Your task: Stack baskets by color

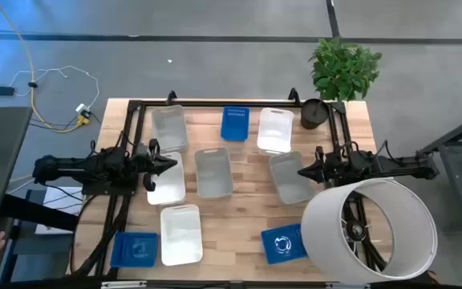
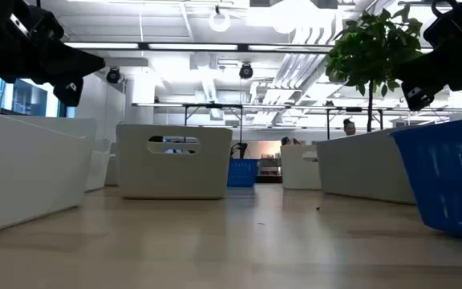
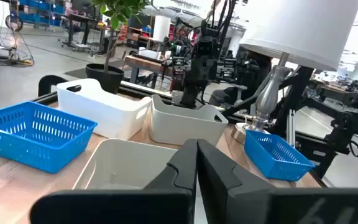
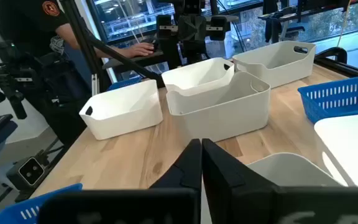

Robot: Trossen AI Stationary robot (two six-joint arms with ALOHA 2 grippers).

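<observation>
High view: my left gripper [image 1: 169, 163] hangs w/ fingers pinched together, holding nothing, just at the edge of a white basket [image 1: 167, 178]; right gripper [image 1: 305, 171] likewise closed and empty, beside a grey basket [image 1: 289, 177]. Nothing stacked yet: bins lie singly across the wooden table [image 1: 239, 233], prob. spread out so each can be reached; two grey ones sit mid-table and one at the back left, white ones [image 1: 181, 234] nearer the edges, blue ones [image 1: 235, 123] at the back and front. Low view: the grey centre basket [image 2: 174, 160] shows smooth solid walls, rounded corners and a cut-out handle slot; a blue bin [image 2: 447, 178] close by is ribbed. Left wrist view: blue mesh basket [image 3: 33, 134] is open lattice, so light and flexy, I'd guess. Right wrist view: the white bins [image 4: 123, 107] look glossy, w/ tapered walls, so they should nest.
</observation>
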